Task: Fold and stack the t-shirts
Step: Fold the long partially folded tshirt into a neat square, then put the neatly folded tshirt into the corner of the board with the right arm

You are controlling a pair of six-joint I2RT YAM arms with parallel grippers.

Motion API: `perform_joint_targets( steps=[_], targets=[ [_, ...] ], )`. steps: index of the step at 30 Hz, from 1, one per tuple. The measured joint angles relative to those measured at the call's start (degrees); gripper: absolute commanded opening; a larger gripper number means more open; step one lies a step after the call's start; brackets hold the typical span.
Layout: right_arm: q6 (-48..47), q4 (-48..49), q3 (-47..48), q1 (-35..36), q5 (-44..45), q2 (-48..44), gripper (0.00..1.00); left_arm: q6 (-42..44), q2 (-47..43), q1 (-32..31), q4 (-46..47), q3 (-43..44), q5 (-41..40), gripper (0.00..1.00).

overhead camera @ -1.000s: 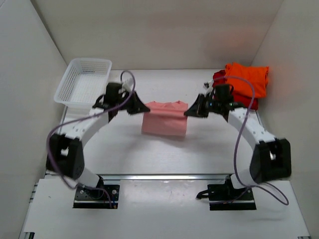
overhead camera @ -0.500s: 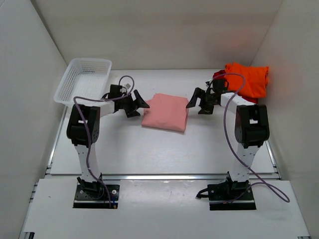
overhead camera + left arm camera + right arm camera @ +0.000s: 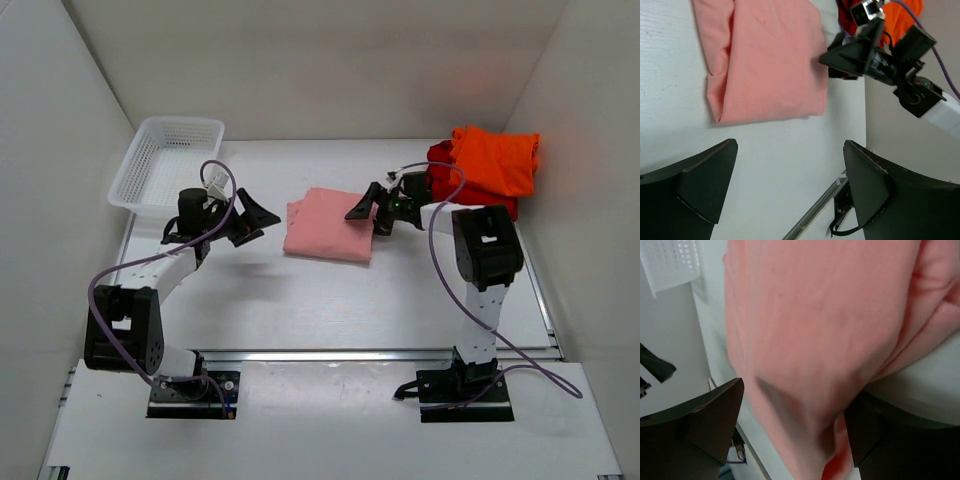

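White table (image 3: 300,300) carries the folded salmon-pink t-shirt (image 3: 325,228) at its middle, with the orange t-shirt (image 3: 500,158) heaped on the red t-shirt (image 3: 441,166) in the far right corner. The left claw (image 3: 262,222) hangs wide and empty near the salmon-pink t-shirt's left side. The right claw (image 3: 362,215), also wide, sits at its right edge with fabric between the fingers.

Occlusions / crops
Red shirt (image 3: 438,155) mostly buried under orange shirt (image 3: 497,160), upper right of top view. Pink shirt (image 3: 815,330) overflows right wrist view, cropped at top and right edges; left wrist view clips its top too.
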Motion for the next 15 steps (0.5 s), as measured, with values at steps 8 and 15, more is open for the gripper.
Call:
perform_joint_targets(
  steps=[8,15],
  targets=[
    [2.08,1.92,4.59,0.92,-9.62,9.44,0.0,-0.2,-4.94,1.29,-1.01,-1.14,0.79,0.98],
    [-22.38,-24.22,21.86,-0.57,1.05,7.76,0.0,-1.05,-7.04,0.85,-0.76,-4.92,1.01,0.99]
  ],
)
